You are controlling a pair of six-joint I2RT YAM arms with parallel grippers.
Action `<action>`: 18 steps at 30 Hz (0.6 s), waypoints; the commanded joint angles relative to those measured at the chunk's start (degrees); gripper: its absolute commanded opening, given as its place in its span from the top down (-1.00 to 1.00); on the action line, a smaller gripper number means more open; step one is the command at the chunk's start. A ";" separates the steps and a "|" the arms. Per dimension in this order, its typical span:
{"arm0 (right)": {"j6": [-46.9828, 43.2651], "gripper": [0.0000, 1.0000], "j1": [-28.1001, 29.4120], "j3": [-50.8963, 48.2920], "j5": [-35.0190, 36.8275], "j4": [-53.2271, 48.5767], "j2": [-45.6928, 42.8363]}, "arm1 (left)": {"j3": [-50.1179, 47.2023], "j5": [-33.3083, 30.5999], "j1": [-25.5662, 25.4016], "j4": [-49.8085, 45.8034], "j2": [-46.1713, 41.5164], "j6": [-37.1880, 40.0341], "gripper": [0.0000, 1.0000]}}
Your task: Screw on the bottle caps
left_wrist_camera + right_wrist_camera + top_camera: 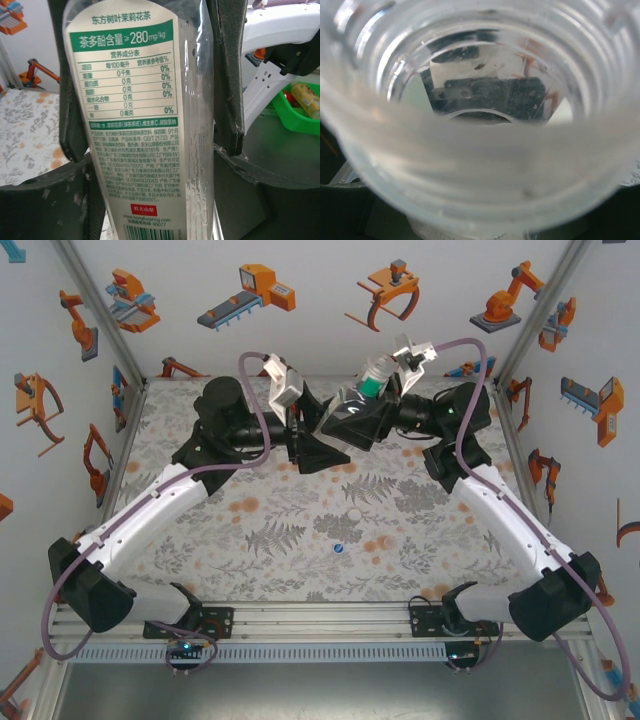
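Note:
The taller clear bottle [372, 385] with a green label band hangs in the air over the back middle of the table, between both arms. My left gripper [316, 438] is shut on its labelled body [135, 125], a dark finger [227, 100] pressed against each side. My right gripper [352, 422] holds the same bottle nearer its top. The right wrist view looks straight into the open threaded mouth [485, 165], which hides that gripper's fingers. No cap is on the neck. A white cap [352, 514] and a blue cap [339, 548] lie on the floral cloth below.
A green bin [295, 107] holding a yellow packet stands beyond the white arm link [270, 75]. White walls with robot stickers close in the table at the back and both sides.

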 commanded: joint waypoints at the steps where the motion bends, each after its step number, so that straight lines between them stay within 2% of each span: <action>1: -1.49 0.26 0.80 2.19 0.59 0.49 -0.65 | 1.88 1.82 -0.54 1.47 0.38 1.10 -0.21; 5: -2.70 0.24 0.89 2.28 1.45 -1.69 -1.55 | 1.53 2.02 -0.73 1.52 0.11 1.26 -0.03; 7: -3.83 0.16 0.96 2.19 2.24 -3.89 -2.40 | 1.46 2.00 -0.74 1.47 -0.19 1.46 0.00; 12: -7.08 -0.40 1.00 2.51 6.07 -10.44 -5.31 | 0.35 1.12 -0.75 1.01 -1.64 3.08 0.05; 14: -8.18 -0.47 1.00 2.93 7.95 -12.58 -6.40 | -0.08 0.16 -0.76 0.52 -2.30 3.79 0.05; 18: -9.04 -0.47 0.99 4.00 10.15 -15.06 -7.84 | -1.33 -1.03 -0.73 0.30 -3.68 5.03 0.05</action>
